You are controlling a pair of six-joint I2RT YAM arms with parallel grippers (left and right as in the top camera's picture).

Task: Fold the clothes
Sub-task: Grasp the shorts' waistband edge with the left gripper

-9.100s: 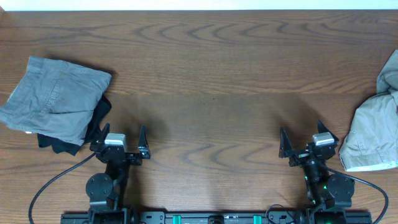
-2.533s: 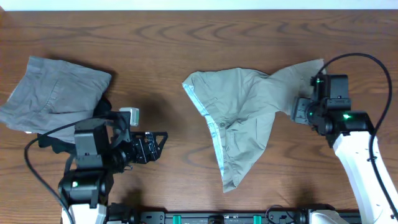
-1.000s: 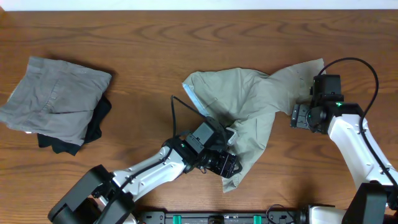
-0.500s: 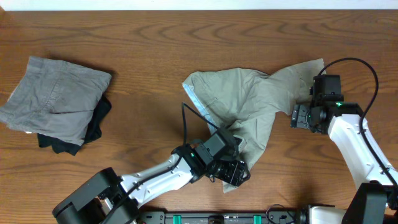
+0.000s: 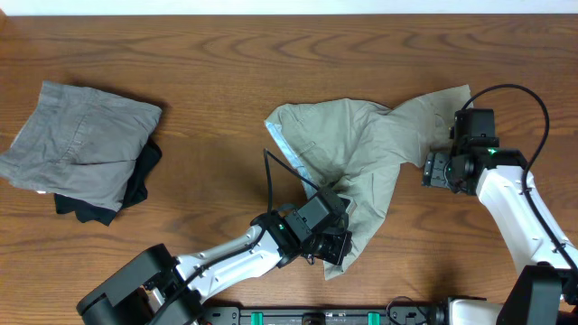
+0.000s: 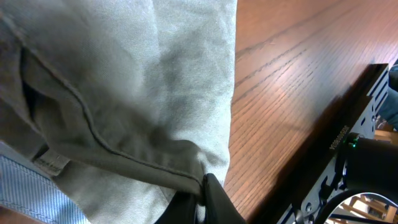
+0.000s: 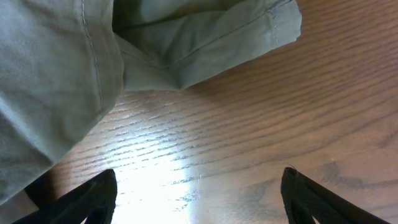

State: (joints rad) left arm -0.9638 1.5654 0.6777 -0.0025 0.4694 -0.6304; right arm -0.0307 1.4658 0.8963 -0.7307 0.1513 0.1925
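Observation:
The clothes, light khaki-green shorts (image 5: 361, 153), lie crumpled in the middle of the table, one leg reaching toward the front edge and a pale blue lining showing on the left. My left gripper (image 5: 330, 245) is at that near leg's end. In the left wrist view the shorts (image 6: 124, 81) fill the left part of the frame, and the left gripper (image 6: 203, 190) is shut on their stitched hem. My right gripper (image 5: 436, 169) hovers beside the shorts' right leg. In the right wrist view it (image 7: 198, 186) stands wide open over bare wood, with the shorts (image 7: 56, 74) just ahead of it and untouched.
A folded darker grey pair of shorts (image 5: 81, 144) rests on a small black garment (image 5: 140, 176) at the far left. The black rail of the table's front edge (image 6: 348, 124) runs close to the left gripper.
The left gripper reached the near leg's end and closed on its hem. The right arm has moved down beside the shorts, still open.

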